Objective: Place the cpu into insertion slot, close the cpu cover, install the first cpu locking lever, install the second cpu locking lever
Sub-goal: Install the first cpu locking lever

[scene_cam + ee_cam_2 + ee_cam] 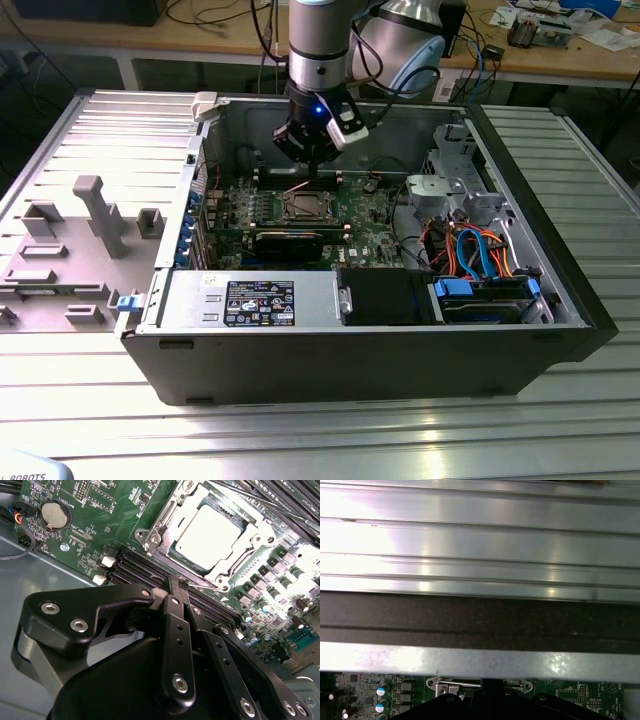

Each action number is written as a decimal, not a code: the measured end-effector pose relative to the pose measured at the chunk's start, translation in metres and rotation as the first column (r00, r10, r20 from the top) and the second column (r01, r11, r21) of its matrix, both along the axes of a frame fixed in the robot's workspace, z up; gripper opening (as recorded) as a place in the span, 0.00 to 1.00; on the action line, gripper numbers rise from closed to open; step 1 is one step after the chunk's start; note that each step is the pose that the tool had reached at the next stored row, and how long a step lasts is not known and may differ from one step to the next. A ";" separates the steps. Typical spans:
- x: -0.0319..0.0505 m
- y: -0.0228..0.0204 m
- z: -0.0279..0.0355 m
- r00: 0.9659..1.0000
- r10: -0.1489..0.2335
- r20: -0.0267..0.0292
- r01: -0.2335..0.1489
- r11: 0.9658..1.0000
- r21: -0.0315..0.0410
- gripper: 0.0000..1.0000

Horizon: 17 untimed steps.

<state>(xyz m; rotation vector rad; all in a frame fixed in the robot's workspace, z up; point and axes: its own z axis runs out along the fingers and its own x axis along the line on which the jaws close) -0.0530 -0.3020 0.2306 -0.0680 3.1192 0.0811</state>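
The cpu [209,532] sits in the insertion slot [161,517] with the cpu cover [245,555] lying flat around it. The hand [179,581] hovers clenched and empty just beside the slot's edge (over the memory slots [135,565]).

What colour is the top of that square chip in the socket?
Dull silver-grey; the cpu shows best in the second wrist view.

cpu [212,530]: dull silver metal top, bit blown out | cpu cover [165,517]: shiny bare metal frame | gripper [179,584]: matt black, probably plastic | board [100,510]: glossy green | table [300,430]: ribbed brushed aluminium
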 end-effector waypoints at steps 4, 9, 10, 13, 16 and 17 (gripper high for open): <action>0.0009 0.0001 -0.0002 1.000 0.000 0.000 0.000 1.000 0.000 0.11; 0.0020 0.0002 -0.0005 1.000 0.000 0.000 0.000 1.000 0.000 0.11; 0.0024 0.0002 -0.0006 1.000 0.000 0.000 0.000 1.000 0.000 0.11; 0.0031 0.0003 -0.0008 1.000 0.000 0.000 0.000 1.000 0.000 0.11; 0.0037 0.0003 -0.0009 1.000 0.000 0.000 0.000 1.000 0.000 0.11; 0.0039 0.0003 -0.0010 1.000 0.000 0.000 0.000 1.000 0.000 0.11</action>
